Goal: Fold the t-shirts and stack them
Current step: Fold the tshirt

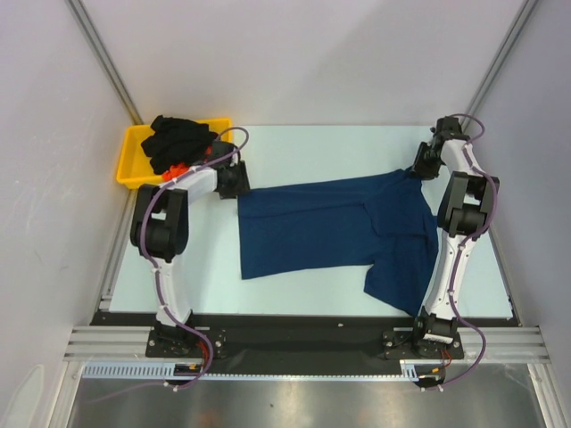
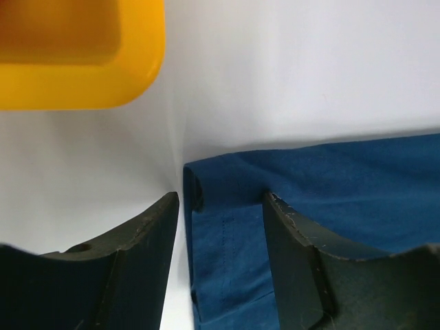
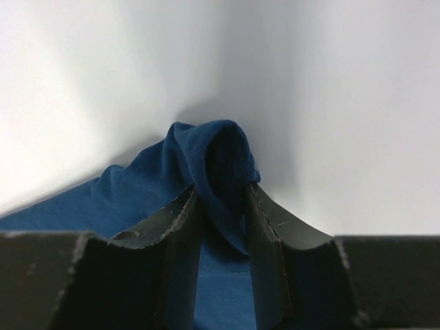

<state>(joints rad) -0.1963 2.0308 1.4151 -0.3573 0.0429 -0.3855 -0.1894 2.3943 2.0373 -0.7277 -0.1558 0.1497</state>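
Observation:
A navy blue t-shirt [image 1: 330, 227] lies partly folded on the white table, plain side up, with no print showing. My left gripper [image 1: 239, 183] is open at its far left corner; in the left wrist view [image 2: 220, 199] the fingers straddle the shirt's folded edge [image 2: 206, 185]. My right gripper [image 1: 419, 167] is shut on the shirt's far right corner, which bunches up between the fingers [image 3: 221, 189] and lifts slightly. A black t-shirt [image 1: 178, 138] and a bit of orange-red cloth [image 1: 178, 169] lie in the yellow tray.
The yellow plastic tray [image 1: 134, 147] stands at the table's far left corner, just left of my left gripper; its rim also shows in the left wrist view [image 2: 82, 86]. White walls enclose the table at the back and sides.

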